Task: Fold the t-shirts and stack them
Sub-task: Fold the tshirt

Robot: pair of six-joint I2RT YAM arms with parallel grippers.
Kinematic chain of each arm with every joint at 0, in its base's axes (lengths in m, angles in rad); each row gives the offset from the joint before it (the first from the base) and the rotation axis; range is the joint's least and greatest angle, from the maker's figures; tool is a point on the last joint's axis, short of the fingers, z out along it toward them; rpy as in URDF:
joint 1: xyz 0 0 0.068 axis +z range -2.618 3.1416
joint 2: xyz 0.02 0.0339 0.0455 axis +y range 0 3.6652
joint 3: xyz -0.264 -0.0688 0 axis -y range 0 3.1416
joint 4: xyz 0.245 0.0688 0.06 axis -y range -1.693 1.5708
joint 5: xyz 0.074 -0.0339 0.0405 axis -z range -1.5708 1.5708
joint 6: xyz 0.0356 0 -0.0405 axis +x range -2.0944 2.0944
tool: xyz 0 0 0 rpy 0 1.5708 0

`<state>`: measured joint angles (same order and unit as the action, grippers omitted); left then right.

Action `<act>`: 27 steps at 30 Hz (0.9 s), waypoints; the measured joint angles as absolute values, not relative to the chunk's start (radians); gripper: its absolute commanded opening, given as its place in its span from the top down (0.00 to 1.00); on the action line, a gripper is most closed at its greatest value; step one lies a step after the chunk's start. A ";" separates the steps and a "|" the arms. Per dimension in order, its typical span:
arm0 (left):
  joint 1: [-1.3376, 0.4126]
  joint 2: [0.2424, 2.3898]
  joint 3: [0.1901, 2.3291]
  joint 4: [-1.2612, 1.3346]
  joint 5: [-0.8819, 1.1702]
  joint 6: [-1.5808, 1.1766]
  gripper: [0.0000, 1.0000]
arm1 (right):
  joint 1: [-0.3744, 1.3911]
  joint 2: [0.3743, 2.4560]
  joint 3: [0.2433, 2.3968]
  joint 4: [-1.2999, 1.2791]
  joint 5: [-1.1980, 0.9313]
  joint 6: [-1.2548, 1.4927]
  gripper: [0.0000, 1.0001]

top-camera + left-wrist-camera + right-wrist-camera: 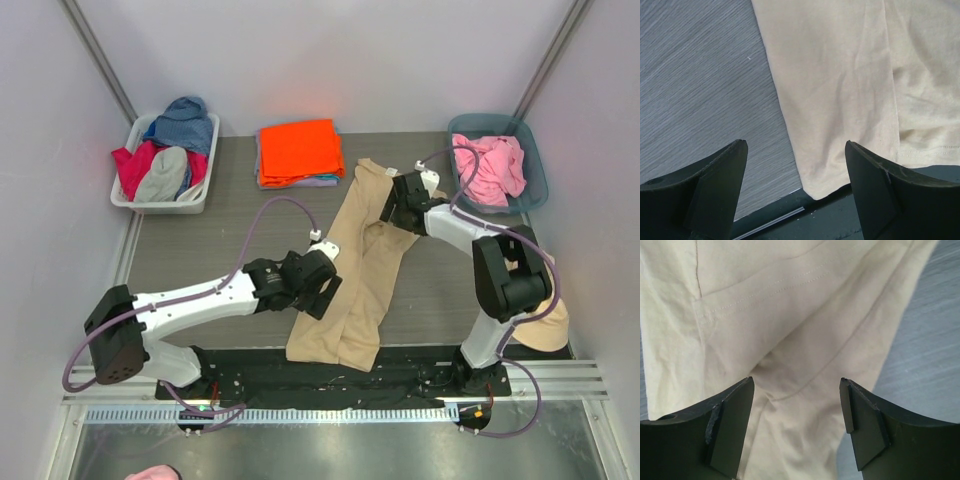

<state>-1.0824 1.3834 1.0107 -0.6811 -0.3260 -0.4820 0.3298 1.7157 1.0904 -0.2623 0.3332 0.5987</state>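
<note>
Well, starting at the left, the white bin [165, 206] of mixed clothes sits at the far corner of the table [200, 250]. Just to its right is the folded orange t-shirt [298, 150], lying on top of a small stack. My left gripper [796, 150] hangs low over the near left edge of the tan t-shirt [355, 300]. Its jaws are spread wide with nothing between them, and the shirt's bottom corner lies just ahead, spilling onto the black mat [300, 375]. The tan shirt runs as a long diagonal strip through the middle of the table, from beside the orange stack down to the near edge. It looks to me already narrowed lengthwise, so I judge the step in hand to be folding it across its length. My right gripper [796, 385] is over the far part of the strip, where a stitched sleeve hem crosses a deep crease. It is also wide open and holding nothing. To do this well I would drop the left jaws astride the edge at the hem corner and catch every layer, not just the top one. I would have the right take its matching far edge clear of that bunched crease, so the cloth moves flat. Farthest right, the pink t-shirt [490, 170] waits in the teal bin [535, 165].
</note>
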 measured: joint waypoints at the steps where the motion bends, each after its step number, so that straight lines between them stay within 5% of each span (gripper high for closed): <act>1: -1.081 1.378 1.005 -0.682 -0.326 -0.484 0.16 | 0.324 1.742 1.102 -0.249 0.320 0.596 0.23; 11: -1.058 1.312 0.933 -0.683 -0.331 -0.495 0.16 | 0.223 1.967 1.280 -0.211 0.213 0.568 0.23; 21: -1.034 1.296 0.897 -0.687 -0.333 -0.508 0.16 | 0.149 2.268 1.748 -0.314 0.184 0.425 0.23; 27: -1.034 1.296 0.897 -0.687 -0.332 -0.513 0.17 | 0.146 2.284 1.809 -0.384 0.160 0.366 0.23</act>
<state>-1.0336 1.2957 0.8967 -0.6868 -0.3325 -0.5129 0.1463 2.2845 1.8091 -0.3840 0.1604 0.3660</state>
